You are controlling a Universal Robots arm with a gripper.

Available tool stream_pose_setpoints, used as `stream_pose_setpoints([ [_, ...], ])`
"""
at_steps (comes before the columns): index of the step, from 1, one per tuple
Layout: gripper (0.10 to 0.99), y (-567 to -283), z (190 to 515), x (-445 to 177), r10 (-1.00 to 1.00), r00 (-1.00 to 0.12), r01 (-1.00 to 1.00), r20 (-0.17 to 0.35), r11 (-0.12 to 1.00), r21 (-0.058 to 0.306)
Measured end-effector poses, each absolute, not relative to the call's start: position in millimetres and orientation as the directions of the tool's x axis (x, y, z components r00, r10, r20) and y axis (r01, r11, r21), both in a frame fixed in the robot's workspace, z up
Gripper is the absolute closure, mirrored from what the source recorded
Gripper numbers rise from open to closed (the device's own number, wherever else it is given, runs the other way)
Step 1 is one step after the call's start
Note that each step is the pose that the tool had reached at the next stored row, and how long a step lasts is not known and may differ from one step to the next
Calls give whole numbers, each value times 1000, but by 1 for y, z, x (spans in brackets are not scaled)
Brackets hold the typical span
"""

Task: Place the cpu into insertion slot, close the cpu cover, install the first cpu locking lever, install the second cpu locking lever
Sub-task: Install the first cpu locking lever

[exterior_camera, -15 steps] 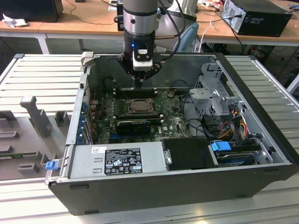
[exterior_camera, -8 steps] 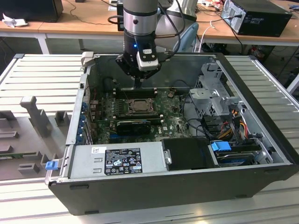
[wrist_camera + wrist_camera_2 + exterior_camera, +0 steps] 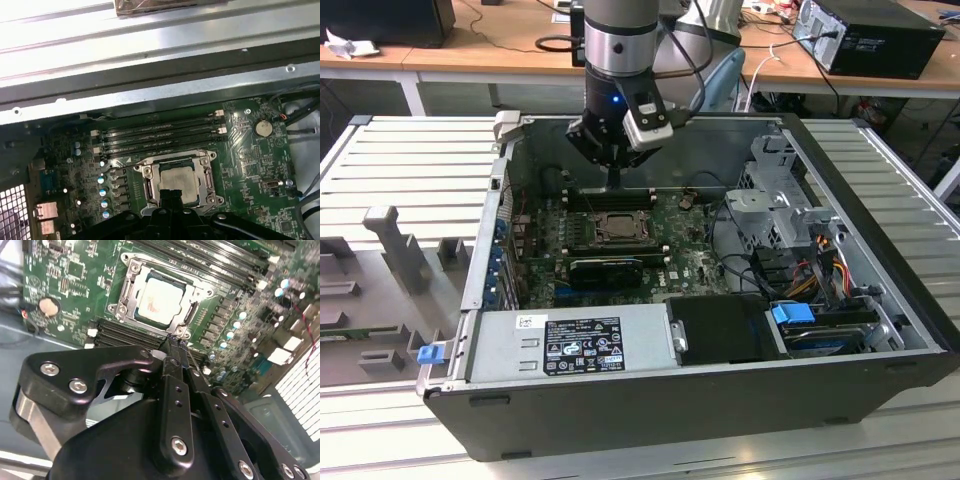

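Observation:
The cpu (image 3: 160, 299) lies flat in the insertion slot (image 3: 617, 227), its pale metal top showing through the window of the cpu cover (image 3: 131, 277), which lies down over it. In the first wrist view the cpu (image 3: 178, 180) sits inside the silvery cover frame (image 3: 207, 175). My gripper (image 3: 175, 341) is shut, its fingertips together at the socket's edge nearest the memory slots, with nothing visibly between them. A thin metal rod runs beside the fingertips; I cannot tell whether they touch it. In the exterior view the gripper (image 3: 613, 185) hangs just behind the socket.
The open computer case (image 3: 840, 330) surrounds the green motherboard (image 3: 695, 262). Long black memory slots (image 3: 157, 134) run beside the socket. A black finned card (image 3: 605, 270), the grey power supply (image 3: 570, 345), the drive cage (image 3: 780, 200) and cables (image 3: 820, 265) crowd the case.

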State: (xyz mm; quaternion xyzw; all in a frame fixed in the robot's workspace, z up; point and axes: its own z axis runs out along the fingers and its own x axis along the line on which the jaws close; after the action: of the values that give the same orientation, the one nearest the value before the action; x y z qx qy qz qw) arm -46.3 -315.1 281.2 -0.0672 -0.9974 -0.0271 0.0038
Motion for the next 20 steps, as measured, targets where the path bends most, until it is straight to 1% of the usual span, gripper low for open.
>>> stream_pose_setpoints([
  [12,980,-315,280,-46,-138,-990,-137,11,989,54],
  [20,980,-315,272,-68,-158,-987,-157,9,986,55],
])
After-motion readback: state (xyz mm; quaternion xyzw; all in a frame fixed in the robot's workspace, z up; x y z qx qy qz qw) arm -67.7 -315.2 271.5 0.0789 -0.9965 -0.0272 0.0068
